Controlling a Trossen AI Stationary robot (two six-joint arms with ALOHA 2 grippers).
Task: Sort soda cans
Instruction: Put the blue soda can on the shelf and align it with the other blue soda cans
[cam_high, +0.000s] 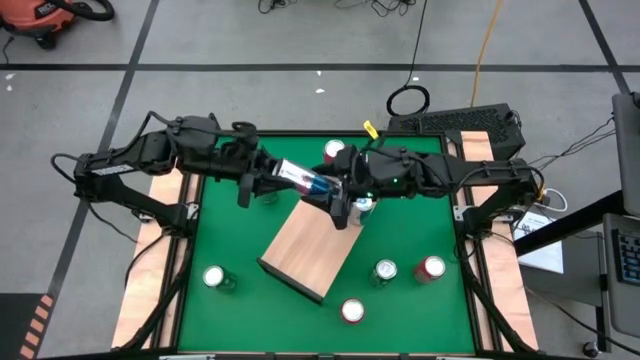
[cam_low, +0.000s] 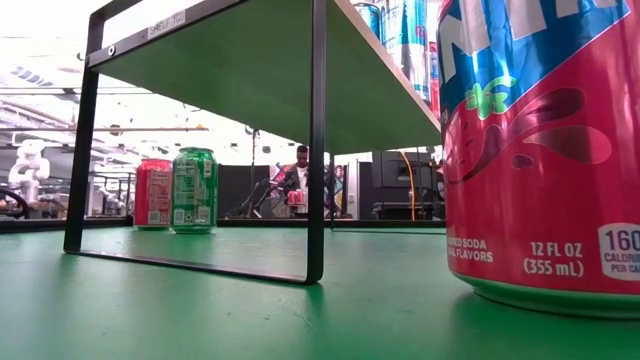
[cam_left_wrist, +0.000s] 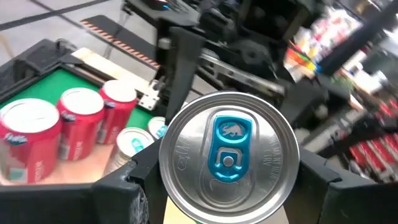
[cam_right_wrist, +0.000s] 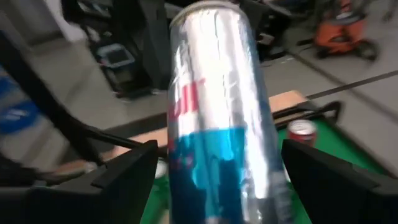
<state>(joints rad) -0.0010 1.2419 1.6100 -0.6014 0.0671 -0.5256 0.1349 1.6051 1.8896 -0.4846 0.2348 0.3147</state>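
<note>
The left fingers (cam_left_wrist: 134, 186) are clamped on the slim silver-and-blue can (cam_high: 303, 180), holding it in the air above the wooden board (cam_high: 305, 250) at the middle of the desk (cam_high: 420, 320). The can's long axis lies nearly level, running from left to right, its far end reaching between the right fingers (cam_right_wrist: 134, 165), which stand spread to either side of the body without pinching it. Both arms meet at this can; a handover looks underway. Other cans (cam_high: 383, 271) stand scattered on the green surface.
</note>
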